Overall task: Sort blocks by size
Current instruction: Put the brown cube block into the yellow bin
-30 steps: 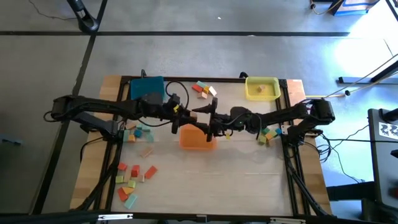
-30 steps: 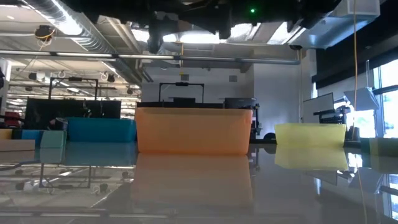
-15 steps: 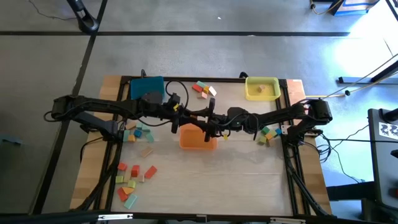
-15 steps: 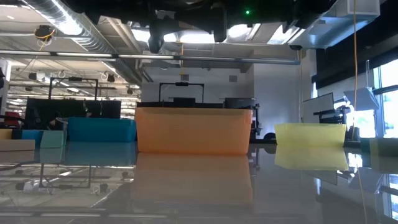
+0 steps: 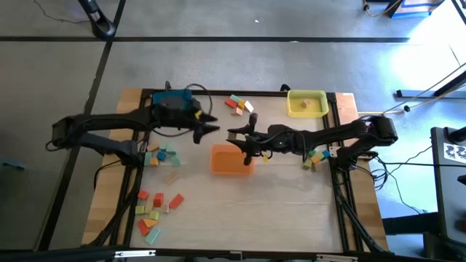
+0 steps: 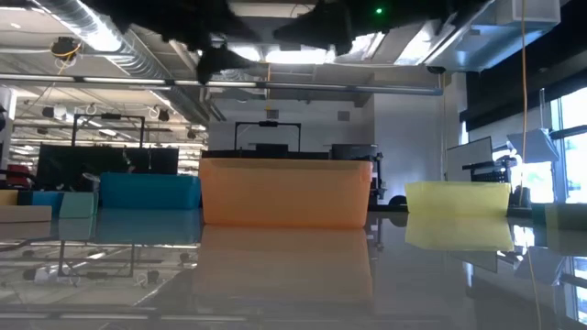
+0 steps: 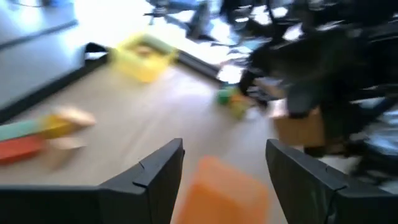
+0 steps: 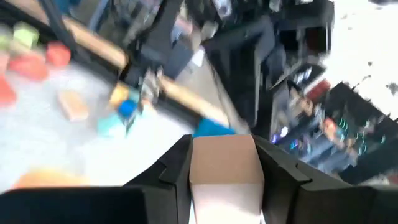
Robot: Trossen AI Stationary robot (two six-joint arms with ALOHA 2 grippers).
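My right gripper (image 5: 240, 140) is shut on a tan block (image 8: 224, 163) and hovers over the far edge of the orange tray (image 5: 231, 161). My left gripper (image 5: 210, 125) is open and empty, a little to the far left of that tray; its wrist view shows the orange tray (image 7: 224, 186) below the fingers. Loose blocks lie in groups on the table: at the far middle (image 5: 239, 104), at the left (image 5: 160, 155), at the near left (image 5: 156, 207) and at the right (image 5: 314, 156). My right gripper pinches the tan block between its two fingers, on two opposite sides (image 8: 198, 168). The arm reaches in from the table's right. The block is lifted clear of the table and the tray.
A blue tray (image 5: 175, 97) stands at the far left, partly under my left arm. A yellow tray (image 5: 306, 102) stands at the far right and holds a tan piece. The two arms face each other across the table's middle. A black frame borders the table.
My left gripper has drawn away from my right gripper, toward the table's left and far edge, near the blue tray. My right gripper stays over the orange tray's far edge.
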